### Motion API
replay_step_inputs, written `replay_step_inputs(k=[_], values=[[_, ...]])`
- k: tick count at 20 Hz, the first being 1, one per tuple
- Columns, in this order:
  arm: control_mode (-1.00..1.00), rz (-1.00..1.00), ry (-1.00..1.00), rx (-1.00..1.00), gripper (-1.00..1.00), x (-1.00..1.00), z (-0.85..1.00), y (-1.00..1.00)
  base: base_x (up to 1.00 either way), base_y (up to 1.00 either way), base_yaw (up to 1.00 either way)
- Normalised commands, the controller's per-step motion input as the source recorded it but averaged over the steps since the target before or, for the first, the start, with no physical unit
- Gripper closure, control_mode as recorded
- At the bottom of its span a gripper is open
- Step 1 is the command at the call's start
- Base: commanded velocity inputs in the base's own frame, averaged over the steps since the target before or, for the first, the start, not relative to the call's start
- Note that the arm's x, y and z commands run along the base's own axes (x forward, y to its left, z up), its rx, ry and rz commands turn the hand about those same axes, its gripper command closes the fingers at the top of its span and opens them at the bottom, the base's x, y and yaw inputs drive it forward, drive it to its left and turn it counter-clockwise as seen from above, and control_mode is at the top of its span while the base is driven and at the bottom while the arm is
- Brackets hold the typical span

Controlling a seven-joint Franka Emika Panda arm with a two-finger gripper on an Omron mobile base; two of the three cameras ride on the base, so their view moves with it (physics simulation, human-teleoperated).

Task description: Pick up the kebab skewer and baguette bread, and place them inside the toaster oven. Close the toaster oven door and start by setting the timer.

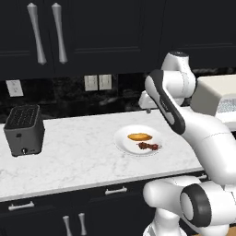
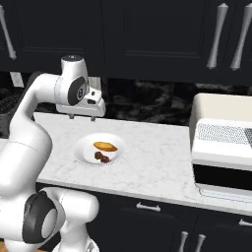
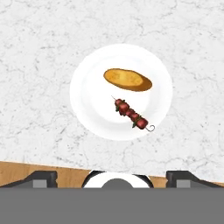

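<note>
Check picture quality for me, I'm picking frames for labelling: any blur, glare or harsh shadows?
Hand view: sharp, evenly lit; the baguette and skewer stand crisp on the plate, barely any shadow. Left base view: soft, slightly pixelated; the dark cabinets lose detail. Right base view: no glare on the oven; the plate throws only a faint shadow.

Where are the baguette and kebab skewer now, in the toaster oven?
Out: baguette and kebab skewer lie apart on the white plate.

A kitchen: white marble counter (image 1: pixel 83 152) under dark cabinets (image 1: pixel 92 32), slot toaster (image 1: pixel 24 130) left, toaster oven (image 2: pixel 222 147) right.
</note>
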Motion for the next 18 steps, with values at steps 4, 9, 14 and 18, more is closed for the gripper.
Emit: replay_step_inputs(k=[4,9,14,18], values=[[1.00,0.00,0.00,0.00,-1.00,0.00,0.00,0.00,0.00,-0.70,0.00],[1.00,0.00,0.00,0.00,-1.00,0.00,0.00,0.00,0.00,-0.73,0.00],[1.00,0.00,0.00,0.00,-1.00,0.00,0.00,0.00,0.01,-0.69,0.00],[1.00,0.00,0.00,0.00,-1.00,0.00,0.00,0.00,0.08,-0.60,0.00]])
